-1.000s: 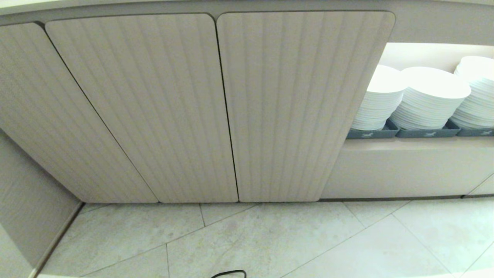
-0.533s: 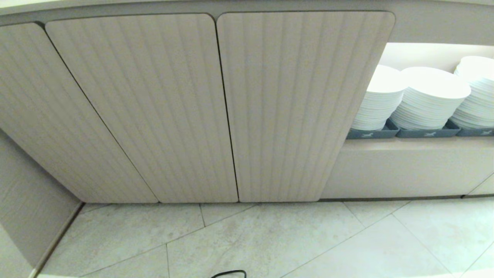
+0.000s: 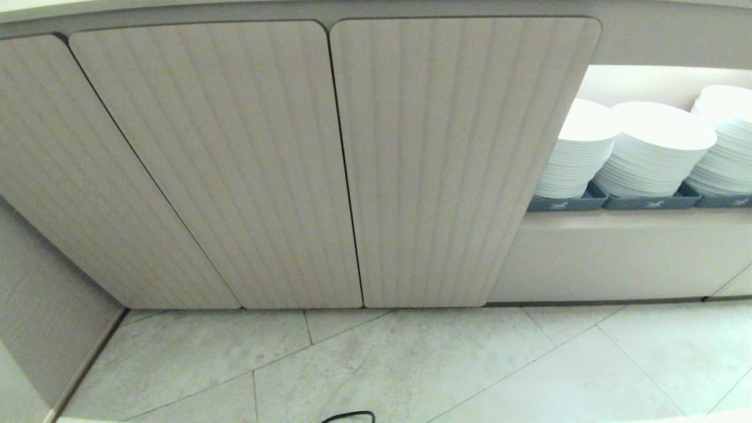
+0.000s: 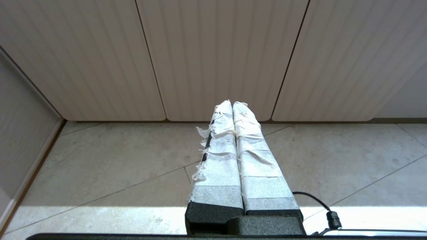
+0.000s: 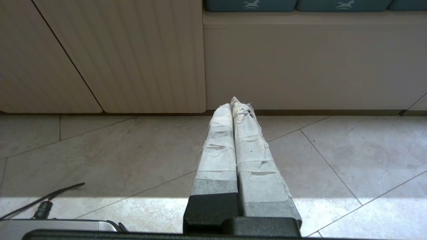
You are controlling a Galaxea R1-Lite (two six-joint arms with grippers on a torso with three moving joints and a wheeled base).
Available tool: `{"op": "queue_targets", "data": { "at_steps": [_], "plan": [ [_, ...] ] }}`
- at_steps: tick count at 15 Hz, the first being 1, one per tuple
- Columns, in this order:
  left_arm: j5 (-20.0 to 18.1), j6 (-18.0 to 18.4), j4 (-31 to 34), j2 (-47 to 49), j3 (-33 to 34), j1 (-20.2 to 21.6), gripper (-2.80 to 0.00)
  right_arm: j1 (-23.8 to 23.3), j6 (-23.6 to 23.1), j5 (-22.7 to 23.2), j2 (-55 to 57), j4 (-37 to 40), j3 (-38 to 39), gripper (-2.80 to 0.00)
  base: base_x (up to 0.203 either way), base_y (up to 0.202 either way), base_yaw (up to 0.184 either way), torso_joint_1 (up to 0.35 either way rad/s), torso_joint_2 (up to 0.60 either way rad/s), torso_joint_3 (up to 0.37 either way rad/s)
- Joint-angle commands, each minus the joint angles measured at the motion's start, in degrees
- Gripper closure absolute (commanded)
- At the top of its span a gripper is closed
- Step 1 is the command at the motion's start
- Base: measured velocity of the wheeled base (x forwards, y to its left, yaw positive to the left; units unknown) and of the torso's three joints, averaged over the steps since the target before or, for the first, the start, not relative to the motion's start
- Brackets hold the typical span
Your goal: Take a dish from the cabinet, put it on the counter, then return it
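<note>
The cabinet (image 3: 329, 164) fills the head view with its pale ribbed round-cornered doors all closed. The dish is hidden. Of the counter only the front edge (image 3: 176, 10) shows, along the top. Neither gripper appears in the head view. My left gripper (image 4: 232, 104), fingers wrapped in white tape, is shut and empty; it hangs low over the tiled floor, pointing at the cabinet doors (image 4: 217, 56). My right gripper (image 5: 233, 104) is likewise shut and empty, pointing at the cabinet's base (image 5: 300, 66) to the right of a ribbed door (image 5: 133, 56).
An open lit niche on the right holds stacks of wide flat white plates (image 3: 652, 147) in blue-grey trays (image 3: 646, 203). A side wall panel (image 3: 35, 305) closes the left. Pale floor tiles (image 3: 411, 364) lie in front, with a black cable (image 3: 346, 416) at the near edge.
</note>
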Motion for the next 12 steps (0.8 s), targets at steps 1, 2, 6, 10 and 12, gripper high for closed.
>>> {"op": "queue_targets", "data": {
  "at_steps": [1, 2, 6, 10, 12],
  "plan": [
    [0.0, 0.0, 0.0, 0.0, 0.1, 0.0, 0.00, 0.0, 1.4, -0.1, 0.1, -0.1, 0.0, 0.00, 0.000, 0.000, 0.000, 0.000, 0.00, 0.000],
    [0.0, 0.0, -0.1, 0.0, 0.0, 0.0, 0.00, 0.0, 1.6, -0.1, 0.1, -0.2, 0.0, 0.00, 0.000, 0.000, 0.000, 0.000, 0.00, 0.000],
    [0.0, 0.0, 0.0, 0.0, 0.0, 0.0, 0.00, -0.1, 1.6, -1.8, 0.1, 0.5, -0.2, 0.00, 0.000, 0.000, 0.000, 0.000, 0.00, 0.000],
    [0.0, 0.0, 0.0, 0.0, 0.1, 0.0, 0.00, -0.1, 4.1, -1.8, 0.1, -0.3, 0.0, 0.00, 0.000, 0.000, 0.000, 0.000, 0.00, 0.000],
    [0.0, 0.0, 0.0, 0.0, 0.1, 0.0, 0.00, -0.1, 4.5, -1.9, 0.1, -0.3, 0.0, 0.00, 0.000, 0.000, 0.000, 0.000, 0.00, 0.000]
  ]
}}
